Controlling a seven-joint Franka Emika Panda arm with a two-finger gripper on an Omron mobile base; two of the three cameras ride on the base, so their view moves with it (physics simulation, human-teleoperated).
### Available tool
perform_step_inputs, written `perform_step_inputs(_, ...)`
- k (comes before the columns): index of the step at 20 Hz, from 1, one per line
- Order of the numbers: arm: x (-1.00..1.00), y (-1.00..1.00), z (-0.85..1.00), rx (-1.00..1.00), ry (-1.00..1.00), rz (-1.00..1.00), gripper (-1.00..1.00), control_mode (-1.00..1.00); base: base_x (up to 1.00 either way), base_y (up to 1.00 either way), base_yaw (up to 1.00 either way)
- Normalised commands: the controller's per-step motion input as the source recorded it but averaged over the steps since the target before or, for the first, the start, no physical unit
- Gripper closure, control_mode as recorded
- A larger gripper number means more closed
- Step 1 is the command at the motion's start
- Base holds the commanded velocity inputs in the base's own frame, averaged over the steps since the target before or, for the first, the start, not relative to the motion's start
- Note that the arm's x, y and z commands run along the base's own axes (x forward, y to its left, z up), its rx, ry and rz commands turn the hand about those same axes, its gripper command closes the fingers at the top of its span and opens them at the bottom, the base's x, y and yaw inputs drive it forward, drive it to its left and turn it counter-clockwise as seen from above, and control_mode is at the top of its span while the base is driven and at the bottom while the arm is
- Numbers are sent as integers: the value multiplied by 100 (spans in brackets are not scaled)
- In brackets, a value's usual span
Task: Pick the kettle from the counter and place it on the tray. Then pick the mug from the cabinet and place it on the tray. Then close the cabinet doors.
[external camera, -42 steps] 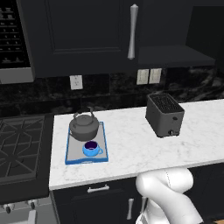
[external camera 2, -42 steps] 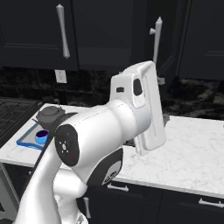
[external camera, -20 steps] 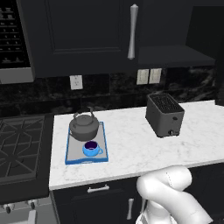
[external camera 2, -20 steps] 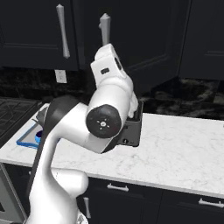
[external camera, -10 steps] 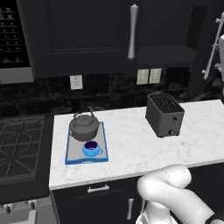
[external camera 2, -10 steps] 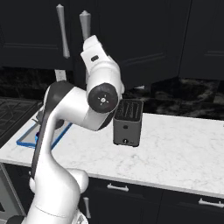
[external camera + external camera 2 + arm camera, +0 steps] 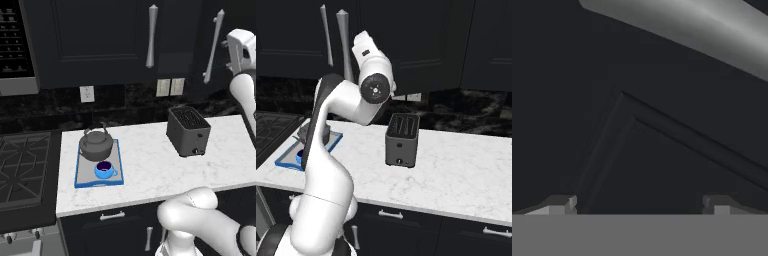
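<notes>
Since the earlier frame my white arm has swung up to the black panelled cabinet doors (image 7: 100, 40); the gripper (image 7: 637, 202) faces one, fingers spread wide, empty. The squat dark grey kettle (image 7: 96, 144) and small blue mug (image 7: 104, 170) sit on the blue-rimmed tray (image 7: 118, 156).

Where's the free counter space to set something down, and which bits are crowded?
Bare white marble-look counter lies between the blue-rimmed grey tray and the black boxy toaster; more lies right of the toaster and along the front edge. The tray is crowded: the dark grey round kettle and small blue mug cover most of it.
</notes>
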Motion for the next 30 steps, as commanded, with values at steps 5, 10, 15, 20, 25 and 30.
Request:
perform_step_inputs(5, 86, 13, -11, 0, 9, 0, -100, -100, 0, 0, 0)
perform_step_inputs(10, 64, 1, 0, 0, 13, -8, -100, -100, 0, 0, 0)
perform_step_inputs(15, 61, 0, -1, 0, 22, -17, -100, -100, 0, 0, 0)
perform_step_inputs(20, 64, 0, -2, 0, 26, -15, -100, -100, 0, 0, 0)
perform_step_inputs(25, 49, -7, -10, 0, 26, -9, -100, -100, 0, 0, 0)
perform_step_inputs(30, 16, -20, -34, 0, 19, -6, -100, -100, 0, 0, 0)
